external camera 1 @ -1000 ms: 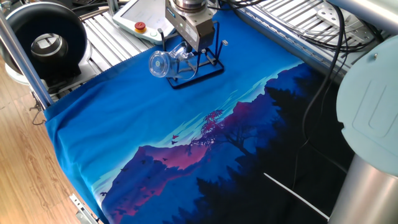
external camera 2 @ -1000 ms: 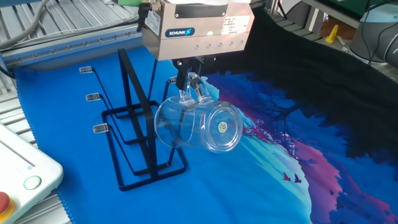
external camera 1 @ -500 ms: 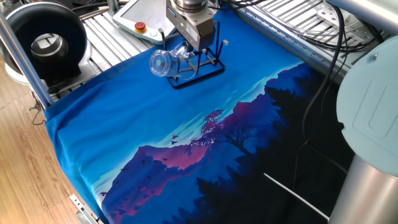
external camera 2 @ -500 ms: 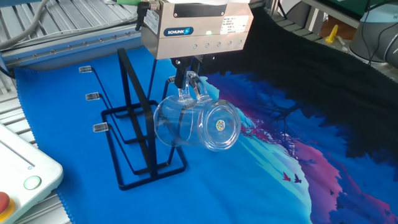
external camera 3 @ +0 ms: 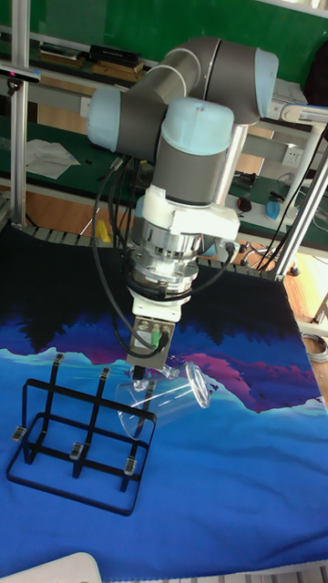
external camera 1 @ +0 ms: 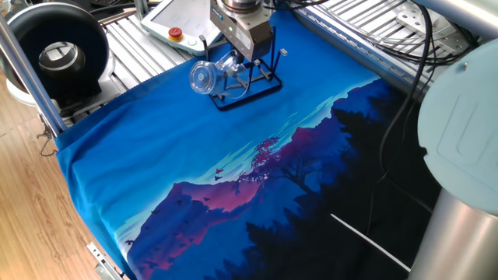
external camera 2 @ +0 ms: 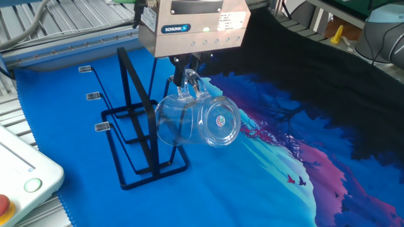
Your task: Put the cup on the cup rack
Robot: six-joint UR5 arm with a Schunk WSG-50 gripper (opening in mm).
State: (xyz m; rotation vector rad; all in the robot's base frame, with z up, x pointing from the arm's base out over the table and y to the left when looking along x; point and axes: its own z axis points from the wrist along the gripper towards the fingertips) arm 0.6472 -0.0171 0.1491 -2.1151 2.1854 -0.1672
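Blue mountain-print cloth [external camera 1: 194, 163] covers the table. Near the upper middle of one fixed view, the gripper [external camera 2: 187, 81] pinches the cup [external camera 2: 197, 122] by its handle; the glass hangs tipped on its side just below the fingers, off the cloth, beside the cup rack [external camera 2: 136, 135].

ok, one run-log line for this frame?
phase: placing | gripper: shut on cup handle | cup: airborne, on its side, beside rack | rack: upright on cloth, cup's mouth already over one prong
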